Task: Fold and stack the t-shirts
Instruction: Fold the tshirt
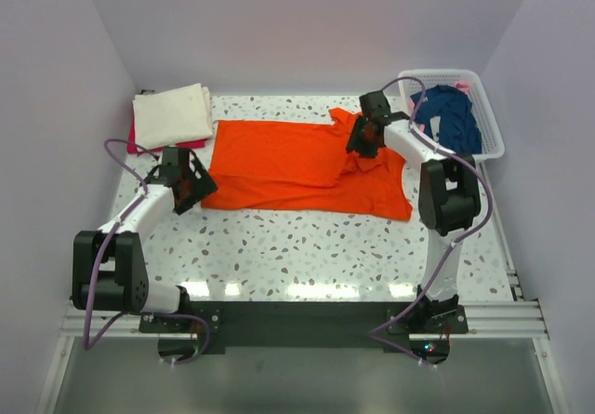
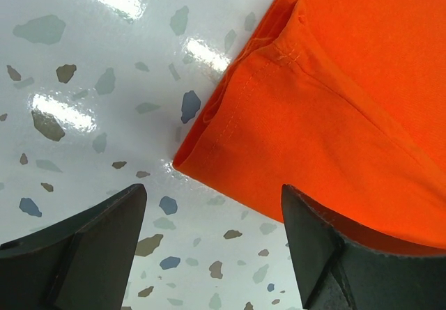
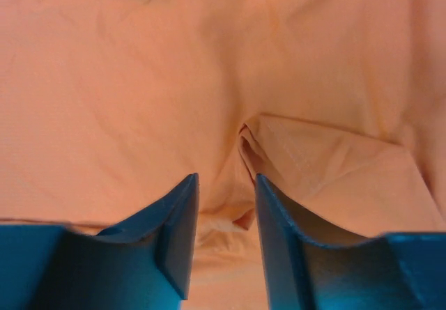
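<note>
A bright orange t-shirt (image 1: 279, 163) lies spread across the middle of the table, with its right part rumpled and folded over. My left gripper (image 1: 198, 191) is open just off the shirt's near left corner (image 2: 334, 101), above bare tabletop; in the wrist view the left gripper (image 2: 212, 195) holds nothing. My right gripper (image 1: 361, 144) is down on the rumpled upper right of the shirt. In its wrist view the right gripper (image 3: 226, 181) has its jaws apart, and a small pucker of orange cloth (image 3: 139, 80) lies loose between them.
A folded cream t-shirt (image 1: 172, 114) rests on a red one (image 1: 191, 142) at the back left corner. A white lattice basket (image 1: 493, 135) at the back right holds a navy t-shirt (image 1: 449, 116). Walls close in the table on three sides.
</note>
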